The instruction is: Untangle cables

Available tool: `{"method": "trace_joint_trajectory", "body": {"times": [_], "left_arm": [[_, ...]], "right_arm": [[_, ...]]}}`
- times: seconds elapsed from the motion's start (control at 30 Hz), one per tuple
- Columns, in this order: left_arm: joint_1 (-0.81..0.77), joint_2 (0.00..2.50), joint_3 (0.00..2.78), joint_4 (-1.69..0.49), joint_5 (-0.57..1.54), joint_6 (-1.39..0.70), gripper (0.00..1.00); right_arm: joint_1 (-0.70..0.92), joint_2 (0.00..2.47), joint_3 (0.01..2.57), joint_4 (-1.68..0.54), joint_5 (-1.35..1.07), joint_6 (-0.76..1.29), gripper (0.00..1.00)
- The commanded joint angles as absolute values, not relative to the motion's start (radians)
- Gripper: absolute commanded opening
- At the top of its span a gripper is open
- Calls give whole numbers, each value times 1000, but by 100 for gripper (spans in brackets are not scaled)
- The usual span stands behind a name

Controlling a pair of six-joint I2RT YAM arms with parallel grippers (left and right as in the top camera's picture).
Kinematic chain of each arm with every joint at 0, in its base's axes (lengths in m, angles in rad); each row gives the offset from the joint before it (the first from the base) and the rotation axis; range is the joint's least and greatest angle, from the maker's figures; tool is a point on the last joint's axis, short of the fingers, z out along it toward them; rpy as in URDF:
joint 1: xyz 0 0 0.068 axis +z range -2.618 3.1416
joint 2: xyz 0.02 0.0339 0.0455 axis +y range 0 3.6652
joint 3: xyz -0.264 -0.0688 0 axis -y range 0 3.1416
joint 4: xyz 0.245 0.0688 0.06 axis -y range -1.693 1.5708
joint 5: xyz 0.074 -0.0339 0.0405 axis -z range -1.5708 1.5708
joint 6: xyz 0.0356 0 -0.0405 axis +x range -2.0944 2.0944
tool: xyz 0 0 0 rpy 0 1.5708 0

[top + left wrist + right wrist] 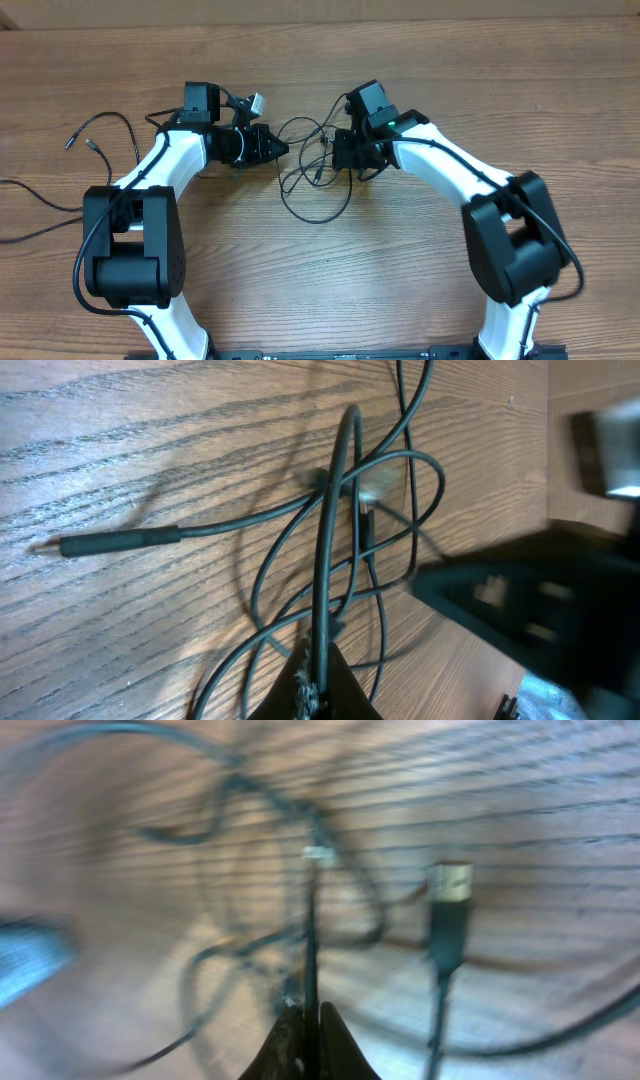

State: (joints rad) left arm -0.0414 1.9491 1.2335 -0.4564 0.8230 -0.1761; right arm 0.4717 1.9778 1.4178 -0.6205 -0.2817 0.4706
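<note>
Black, thin cables lie in a loose tangle on the wooden bench, in its far half and about midway between the left and right edges. The knot is flanked by the two arms. The left pincer is seen at the tangle's left side and the right pincer at its right side, the tips pointing at each other with the loops between them. In the left wrist view the left pincer is pressed together on one strand, which rises from the fingertips and arches over several crossing loops. A slim black plug end lies flat on the wood, apart from the knot. The right wrist view is heavily blurred. Even so, the right pincer can be made out closed on a thin strand that runs straight up from its tips. A USB plug with a silver-grey tip is seen just beside that strand. Two further cords with small plug tips lie near the left edge, well apart from the tangle, and another thin cord trails off that edge.
</note>
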Motion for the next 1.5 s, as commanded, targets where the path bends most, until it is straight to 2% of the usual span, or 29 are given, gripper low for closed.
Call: {"method": "trace_joint_trajectory", "body": {"times": [0.0, 0.13, 0.27, 0.4, 0.6, 0.77, 0.8, 0.83, 0.87, 0.9, 0.97, 1.03, 1.1, 1.23, 1.27, 1.3, 1.33, 1.47], "left_arm": [[-39, 1962, 1248, -455, 834, -149, 4], [-39, 1962, 1248, -455, 828, -149, 4], [-39, 1962, 1248, -455, 828, -149, 4], [-39, 1962, 1248, -455, 828, -149, 4], [-39, 1961, 1248, -455, 827, -149, 4], [-39, 1962, 1248, -455, 828, -149, 4], [-39, 1962, 1248, -455, 828, -149, 4], [-39, 1962, 1248, -455, 828, -149, 4], [-39, 1962, 1248, -455, 828, -149, 4], [-39, 1962, 1248, -455, 828, -149, 4], [-39, 1962, 1248, -455, 828, -149, 4], [-39, 1962, 1248, -455, 828, -149, 4], [-39, 1962, 1248, -455, 828, -149, 4], [-39, 1962, 1248, -455, 828, -149, 4], [-39, 1962, 1248, -455, 828, -149, 4], [-39, 1962, 1248, -455, 828, -149, 4], [-39, 1962, 1248, -455, 827, -149, 4], [-39, 1962, 1248, -455, 828, -149, 4]], "right_arm": [[470, 1859, 1456, -647, -342, 440, 4], [467, 1851, 1454, -749, -303, 441, 4], [464, 1851, 1452, -864, -118, 474, 4], [466, 1851, 1430, -943, 19, 666, 4], [477, 1852, 1343, -937, 25, 978, 4], [495, 1852, 1283, -901, 25, 1081, 5], [497, 1852, 1277, -894, 25, 1081, 11], [498, 1852, 1274, -889, 25, 1081, 25], [498, 1852, 1273, -888, 24, 1079, 45], [498, 1852, 1273, -887, 25, 1066, 54], [498, 1852, 1273, -879, 25, 1002, 64], [498, 1852, 1272, -865, 25, 917, 67], [498, 1852, 1272, -848, 24, 856, 63], [498, 1852, 1272, -792, -20, 806, 30], [498, 1852, 1272, -766, -60, 783, 17], [498, 1852, 1272, -746, -91, 770, 8], [498, 1852, 1272, -727, -119, 754, 4], [509, 1853, 1272, -664, -162, 699, 4]]}}
